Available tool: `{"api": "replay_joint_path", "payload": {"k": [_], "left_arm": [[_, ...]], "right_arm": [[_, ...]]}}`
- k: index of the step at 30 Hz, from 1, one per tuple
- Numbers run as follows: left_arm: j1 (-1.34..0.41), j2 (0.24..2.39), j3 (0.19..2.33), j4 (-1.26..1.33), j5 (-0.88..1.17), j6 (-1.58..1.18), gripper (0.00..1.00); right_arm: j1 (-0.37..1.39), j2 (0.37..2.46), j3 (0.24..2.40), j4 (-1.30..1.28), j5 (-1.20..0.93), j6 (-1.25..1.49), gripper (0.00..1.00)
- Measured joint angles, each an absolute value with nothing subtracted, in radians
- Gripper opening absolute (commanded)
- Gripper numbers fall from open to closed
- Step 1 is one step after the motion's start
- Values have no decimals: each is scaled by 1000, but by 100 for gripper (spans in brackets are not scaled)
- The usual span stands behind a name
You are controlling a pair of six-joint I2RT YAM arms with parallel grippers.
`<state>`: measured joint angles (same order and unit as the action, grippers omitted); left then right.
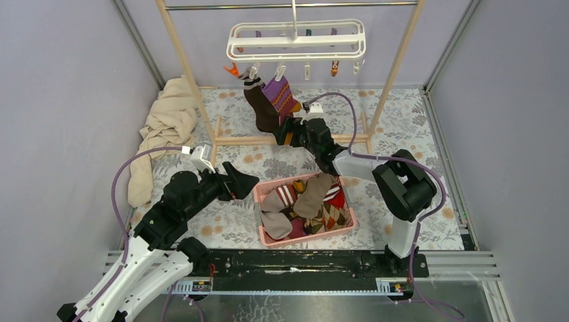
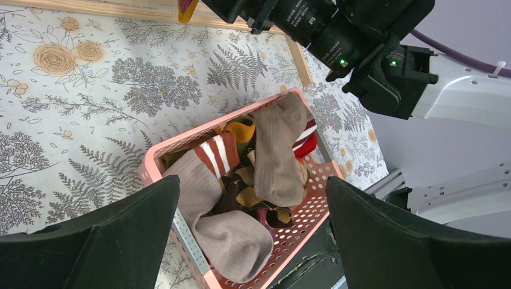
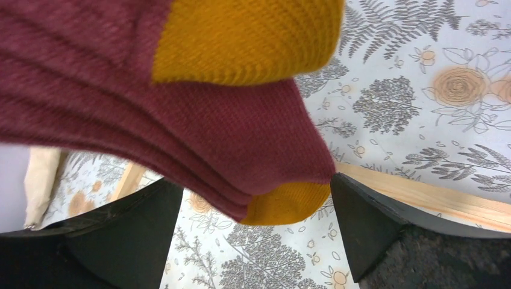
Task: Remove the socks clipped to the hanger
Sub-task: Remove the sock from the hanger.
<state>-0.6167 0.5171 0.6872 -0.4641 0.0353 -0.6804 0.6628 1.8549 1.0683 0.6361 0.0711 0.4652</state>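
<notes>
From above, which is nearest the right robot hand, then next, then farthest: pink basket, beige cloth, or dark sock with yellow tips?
1. The dark sock, hanging right at the open right gripper.
2. The pink basket, lower in the view, in the middle.
3. The beige cloth, far over on the left side.

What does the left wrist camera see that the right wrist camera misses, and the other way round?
Only left wrist: the pink basket of loose socks, the right arm beyond it. Only right wrist: a maroon, mustard-tipped sock close up, in front of the open right tool. Both: the flowered table cover, the frame's wooden base bar, and seemingly that sock's tip.
</notes>
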Motion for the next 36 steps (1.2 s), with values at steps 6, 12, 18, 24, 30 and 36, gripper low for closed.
{"api": "replay_joint_path", "payload": {"k": [6,12,18,24,30,36], "left_arm": [[-617,519,687,-464,37,-680,99],[-617,531,687,-464,37,-680,99],[-617,536,687,-464,38,-680,99],[-617,538,687,-464,38,-680,99],[-617,552,687,-464,38,-679,99],[-617,574,687,-464,38,-673,99]], "right_arm": [[664,1888,1118,569,126,465,98],[665,1921,1148,531,165,465,89],[665,1947,1149,527,194,464,83],[665,1948,1145,578,237,437,82],[666,1946,1122,649,276,387,62],[666,1918,1061,725,279,340,19]]}}
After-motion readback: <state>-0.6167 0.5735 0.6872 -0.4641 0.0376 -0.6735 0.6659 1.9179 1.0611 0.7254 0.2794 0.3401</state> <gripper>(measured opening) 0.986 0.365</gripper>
